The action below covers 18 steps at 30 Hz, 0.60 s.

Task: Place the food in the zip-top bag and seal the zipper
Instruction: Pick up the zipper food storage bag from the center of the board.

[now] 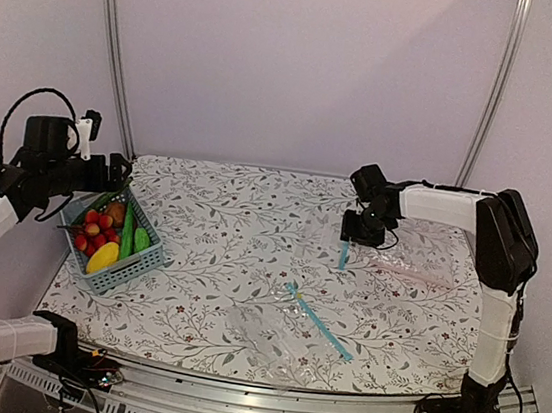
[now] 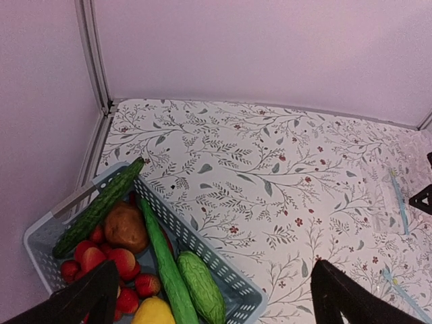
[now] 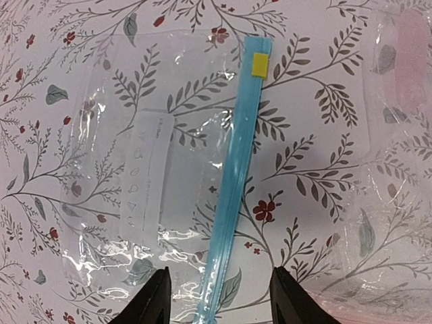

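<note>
Right now we'd say the step is getting hold of the zip-top bag (image 3: 145, 192) by its mouth edge, so here's how we'd play it. The bag lies flat on the floral bench (image 1: 235, 212), on the far right side. The pink-strip bag (image 1: 411, 272) is just beside it but lies clear of its edge in the wrist view. The zipper (image 3: 236, 175) runs nearly straight toward the wrist camera, with its yellow slider tab (image 3: 260, 65) at the far end.

- Keep the light-blue strip centred between the jaws. At the moment it sits a touch left of middle.
- Come right down to the bench before pinching, since the film is thin and slippery.
- Grab only the blue strip and steer clear of the pink bag, or both will probably lift together.

Jaws:

- The right gripper (image 3: 221, 302) is roughly half open and straddles the near end of the zipper. There's a visible gap on each side, so it isn't holding anything yet. Whether the tips touch the bench, we can't tell.
- The left gripper (image 2: 214, 297) is spread wide and empty, and it hovers over the basket (image 2: 183, 234) at the far left.

Both bits of food are in that basket. The yellow piece (image 2: 154, 312) is at the near end, and the short light-green piece (image 2: 201, 289) sits across a long green vegetable from it. They share the basket with strawberries (image 2: 108, 260), a potato (image 2: 125, 226) and a long cucumber (image 2: 98, 206). The food is well apart from the bag, so there's lots left to do.
</note>
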### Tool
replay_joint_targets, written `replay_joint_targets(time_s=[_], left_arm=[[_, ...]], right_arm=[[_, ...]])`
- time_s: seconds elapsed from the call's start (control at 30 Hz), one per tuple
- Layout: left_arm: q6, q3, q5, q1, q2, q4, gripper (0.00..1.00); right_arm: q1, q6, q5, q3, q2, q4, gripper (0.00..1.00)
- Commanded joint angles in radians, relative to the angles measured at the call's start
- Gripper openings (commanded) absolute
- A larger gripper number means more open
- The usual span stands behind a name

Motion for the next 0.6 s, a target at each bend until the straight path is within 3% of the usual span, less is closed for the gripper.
replay_joint_targets(time_s=[0.0,0.43,0.57], left_arm=[[0.018,-0.016,-0.005,-0.009,-0.001,0.000,1.00],[0.020,-0.015,-0.002,-0.008,-0.001,-0.006,0.99],[0.021,-0.015,-0.001,-0.009,0.000,-0.005,1.00]], right_arm=[[0.005,0.000,0.031,0.069,0.071,-0.022,0.48],[0.005,0.003,0.075,0.165,0.181,-0.049,0.39],[0.005,0.003,0.076,0.185,0.202,-0.053,0.31]])
